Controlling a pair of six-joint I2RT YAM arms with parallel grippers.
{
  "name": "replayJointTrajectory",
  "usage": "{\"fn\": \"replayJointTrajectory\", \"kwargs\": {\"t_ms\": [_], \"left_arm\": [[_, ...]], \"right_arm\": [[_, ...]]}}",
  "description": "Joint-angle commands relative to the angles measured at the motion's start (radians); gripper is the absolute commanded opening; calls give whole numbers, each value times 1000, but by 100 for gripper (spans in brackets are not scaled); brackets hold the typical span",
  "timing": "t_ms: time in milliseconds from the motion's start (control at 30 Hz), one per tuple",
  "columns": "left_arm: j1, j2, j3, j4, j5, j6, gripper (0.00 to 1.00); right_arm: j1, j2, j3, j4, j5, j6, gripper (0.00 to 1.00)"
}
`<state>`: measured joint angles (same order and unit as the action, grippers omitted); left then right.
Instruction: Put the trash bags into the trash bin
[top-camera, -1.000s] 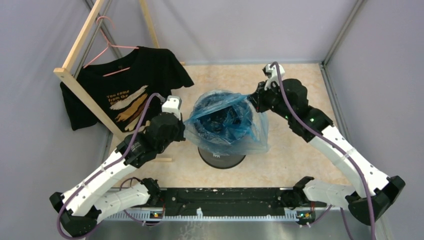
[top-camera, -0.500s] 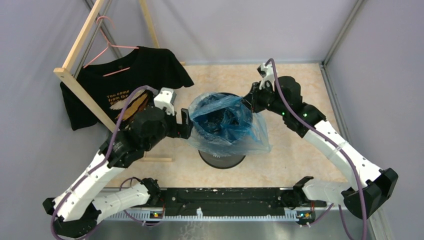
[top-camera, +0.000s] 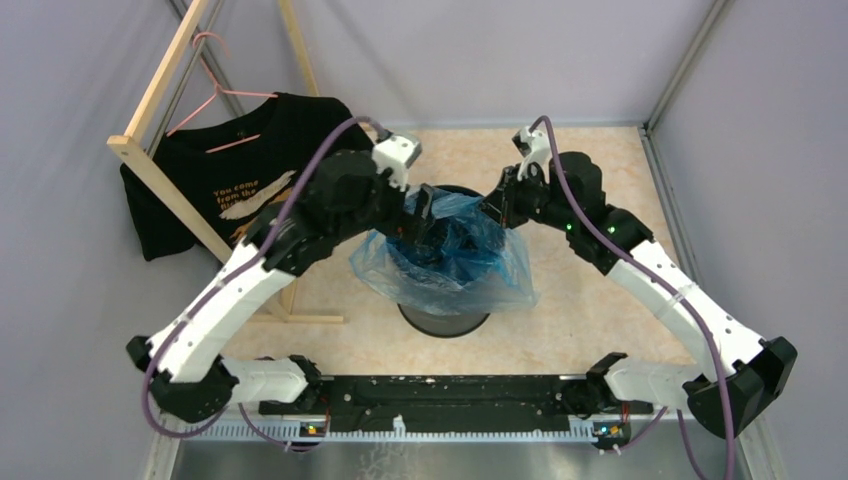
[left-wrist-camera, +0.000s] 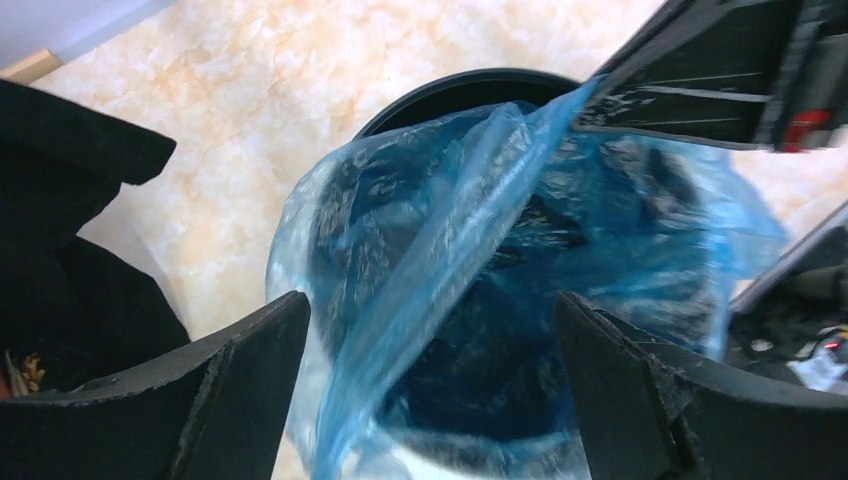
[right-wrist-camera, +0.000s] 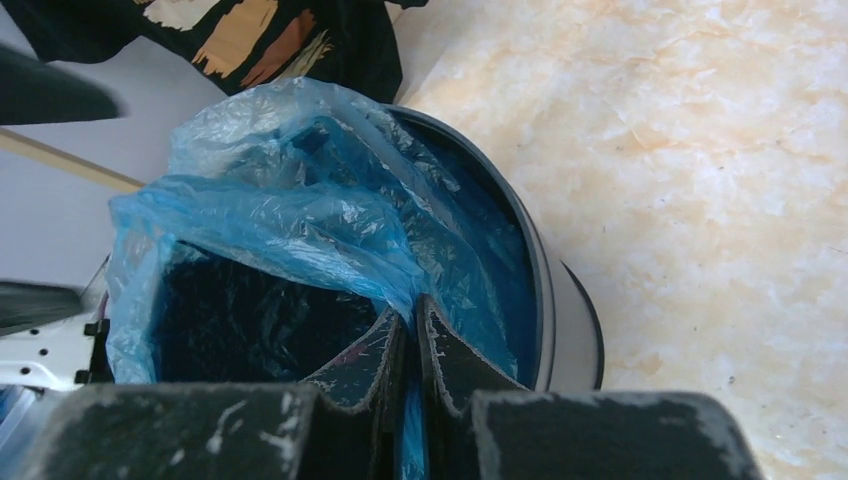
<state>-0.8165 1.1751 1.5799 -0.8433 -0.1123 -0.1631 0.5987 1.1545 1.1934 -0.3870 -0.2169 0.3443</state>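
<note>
The light-blue trash bag (top-camera: 448, 262) is draped into and over the mouth of the dark round trash bin (top-camera: 444, 320), with loose plastic hanging down the bin's front. My right gripper (top-camera: 497, 206) is at the bin's far right rim. It is shut on a pinch of the trash bag (right-wrist-camera: 300, 210), with film trapped between its fingertips (right-wrist-camera: 412, 308). My left gripper (top-camera: 421, 206) hovers open over the far left of the bin. Between its spread fingers a stretched fold of the trash bag (left-wrist-camera: 470, 220) and the bin's rim (left-wrist-camera: 450, 85) show, untouched.
A black T-shirt (top-camera: 255, 175) hangs on a pink hanger from a wooden rack (top-camera: 160, 175) at the back left, close to my left arm. Grey walls enclose the marbled table (top-camera: 600, 300) on three sides.
My left gripper opened, let go of the bag's left edge, and swung back and right to above the bin's far rim. The freed plastic sagged. The right gripper barely moved.
</note>
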Motion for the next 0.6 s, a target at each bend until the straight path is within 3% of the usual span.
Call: {"fn": "replayJointTrajectory", "kwargs": {"t_ms": [0,233,567], "left_arm": [[1,79,55,10,-5,138,98],[-6,120,21,23,-2,123,97],[-7,202,90,3,-121,89,42]], "right_arm": [[-7,-13,39,51,-62,26,6],[-8,-6,60,20,-87,30,6],[-33,-28,45,23,-53,26,8]]}}
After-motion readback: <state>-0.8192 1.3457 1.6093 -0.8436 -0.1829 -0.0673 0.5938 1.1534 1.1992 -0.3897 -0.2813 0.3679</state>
